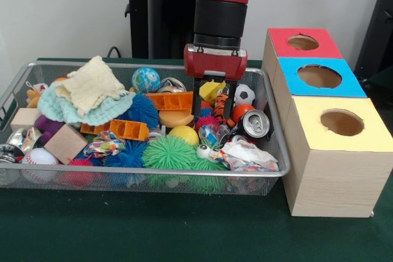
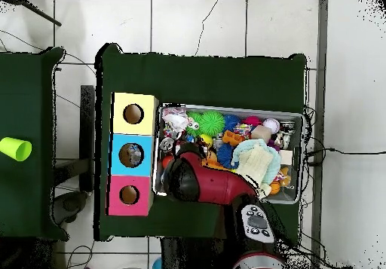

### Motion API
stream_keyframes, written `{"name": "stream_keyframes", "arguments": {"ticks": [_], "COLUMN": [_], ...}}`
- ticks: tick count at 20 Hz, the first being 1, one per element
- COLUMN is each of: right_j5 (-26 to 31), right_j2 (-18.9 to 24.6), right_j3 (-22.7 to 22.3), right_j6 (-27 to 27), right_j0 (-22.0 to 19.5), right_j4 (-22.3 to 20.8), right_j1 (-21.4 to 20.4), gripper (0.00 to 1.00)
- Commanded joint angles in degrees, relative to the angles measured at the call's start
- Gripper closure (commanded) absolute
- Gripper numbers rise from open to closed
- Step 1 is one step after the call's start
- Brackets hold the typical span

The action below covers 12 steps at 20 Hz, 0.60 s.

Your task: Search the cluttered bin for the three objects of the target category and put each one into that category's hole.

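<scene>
Broadly, the wire bin point(image 1: 275, 151) brims with clutter beside three wooden boxes with holes: red point(image 1: 303, 42), blue point(image 1: 319, 77), yellow point(image 1: 342, 123). Cloths point(image 1: 89, 93) heap at one end. The gripper point(image 1: 213, 116) hangs open among toys, fingers straddling a striped tiger toy point(image 1: 221, 104), near a drink can point(image 1: 255, 124) and soccer ball point(image 1: 244, 94).

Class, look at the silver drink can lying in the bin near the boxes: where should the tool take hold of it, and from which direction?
Grip the drink can across its round body, coming straight down from above. It lies tilted with its top end facing the front camera, so the curved sides offer the best hold. The crumpled wrapper and orange ball crowd it, so a side approach looks blocked.
</scene>
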<state>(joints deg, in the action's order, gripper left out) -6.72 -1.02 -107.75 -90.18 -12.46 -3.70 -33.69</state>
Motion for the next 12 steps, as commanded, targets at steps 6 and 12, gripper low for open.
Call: {"name": "stream_keyframes", "arguments": {"ticks": [6, 12], "right_j5": [1.7, 2.2], "right_j2": [2.8, 3.2], "right_j3": [4.8, 4.9], "right_j6": [-8.7, -8.2], "right_j0": [0.9, 0.4], "right_j4": [0.9, 0.4], "right_j1": [4.5, 4.3], "gripper": [0.00, 0.00]}}
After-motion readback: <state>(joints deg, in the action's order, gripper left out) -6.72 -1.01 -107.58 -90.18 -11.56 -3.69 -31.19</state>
